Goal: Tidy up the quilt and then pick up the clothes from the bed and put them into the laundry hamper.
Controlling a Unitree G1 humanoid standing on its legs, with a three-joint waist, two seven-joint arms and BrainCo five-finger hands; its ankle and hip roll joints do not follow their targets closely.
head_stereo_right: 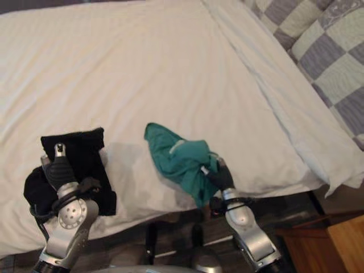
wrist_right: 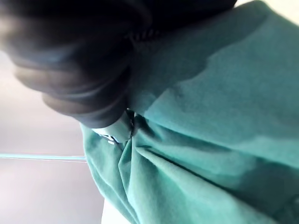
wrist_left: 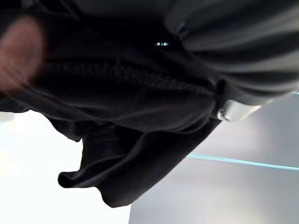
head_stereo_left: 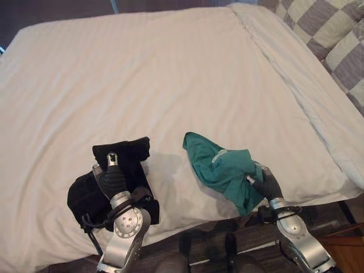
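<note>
The black garment (head_stereo_left: 122,170) lies bunched at the bed's (head_stereo_left: 170,74) near edge, gripped by the left hand (head_stereo_left: 112,179). Just beside it, the green garment (head_stereo_left: 224,168) droops over that edge, grasped by the right hand (head_stereo_left: 267,185), both arms reaching up from below.

The white quilt (head_stereo_left: 170,74) lies smooth and bare across the bed's far and middle parts, open to a hand. Near the front edge, black clothing (head_stereo_left: 128,156) and a green garment (head_stereo_left: 224,168) lie apart, bare quilt between them. Checked pillows (head_stereo_left: 335,40) line the right side.
</note>
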